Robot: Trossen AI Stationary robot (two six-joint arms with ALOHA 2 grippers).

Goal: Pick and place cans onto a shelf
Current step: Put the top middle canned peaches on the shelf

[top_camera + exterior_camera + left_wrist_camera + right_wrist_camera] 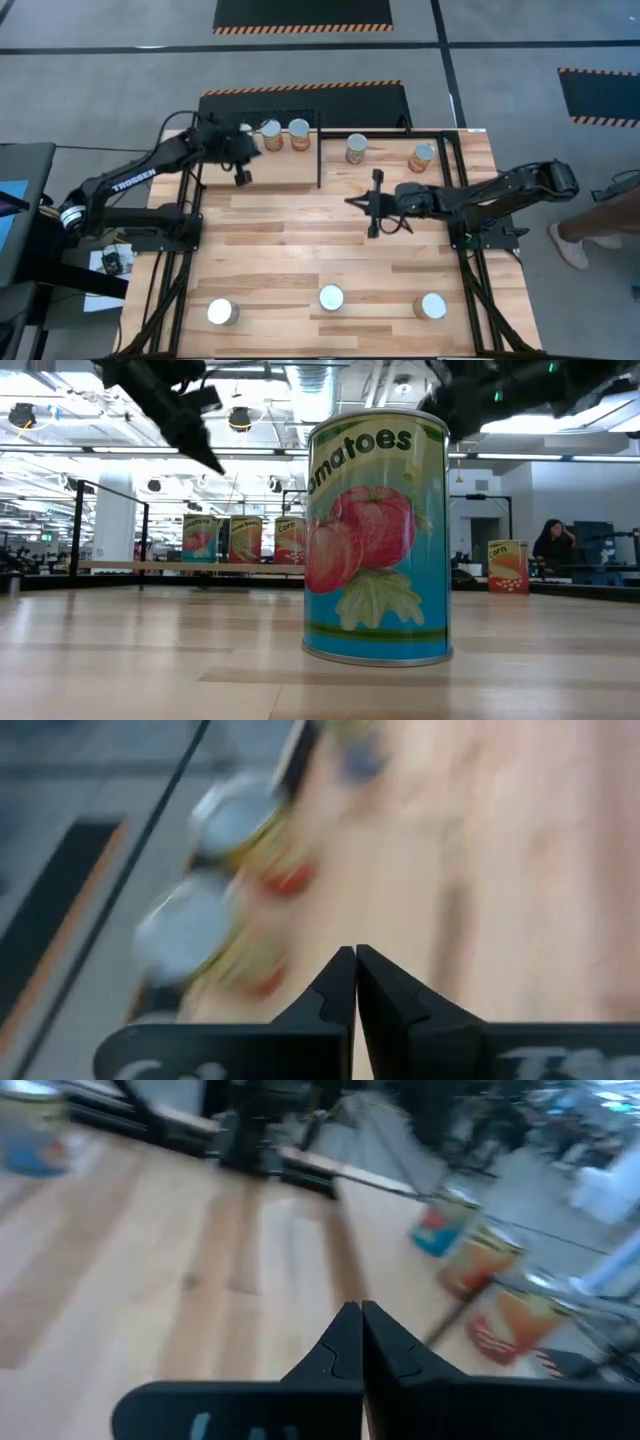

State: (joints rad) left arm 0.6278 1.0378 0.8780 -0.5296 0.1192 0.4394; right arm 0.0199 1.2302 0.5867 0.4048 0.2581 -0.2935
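The shelf [290,172], a light board in a thin black frame, lies at the table's far left. Three cans stand upright on its far part [271,135] [299,133]; my left arm partly covers the third [245,129]. Two more cans [356,148] [422,157] stand on the tabletop to the shelf's right. Three cans stand along the near edge [222,312] [331,298] [432,306]. My left gripper [242,176] [355,950] is shut and empty above the shelf, just near of its cans. My right gripper [350,203] [360,1306] is shut and empty over the table's middle, pointing left.
The shelf's black frame [319,160] stands along its right side, between the shelf and my right gripper. In the low view a tomato can [378,535] stands close in front, the shelf cans [245,538] behind it. A person's leg [600,225] shows past the table's right edge.
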